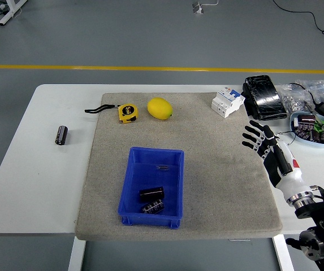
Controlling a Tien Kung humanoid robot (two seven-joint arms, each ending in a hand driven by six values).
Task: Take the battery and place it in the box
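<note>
Nearest the lower edge of the frame, a blue box (151,189) sat on a grey mat (218,180), and two dark cylinders (151,193) already lay in its near half, one behind the other, apparently batteries. At lower right the right hand (269,148) hovered over the mat's right edge with fingers (252,137) spread and nothing in them; the left arm was not in view. At the left of the frame, on the bare white table (31,180) and well apart from the mat, lay a loose battery (61,135), a short black cylinder on its side, its long axis running roughly near to far. It looked stiff, smooth and dense for its size, likely to roll if nudged sideways; a pinch across its middle, fingers on the curved sides, seemed the surest hold. Farther back on the mat were a yellow tape measure (128,112) and a lemon (159,108), near each other. At upper right stood a white breaker (227,101), a black pouch (264,97), and a bowl of small parts (311,127).
</note>
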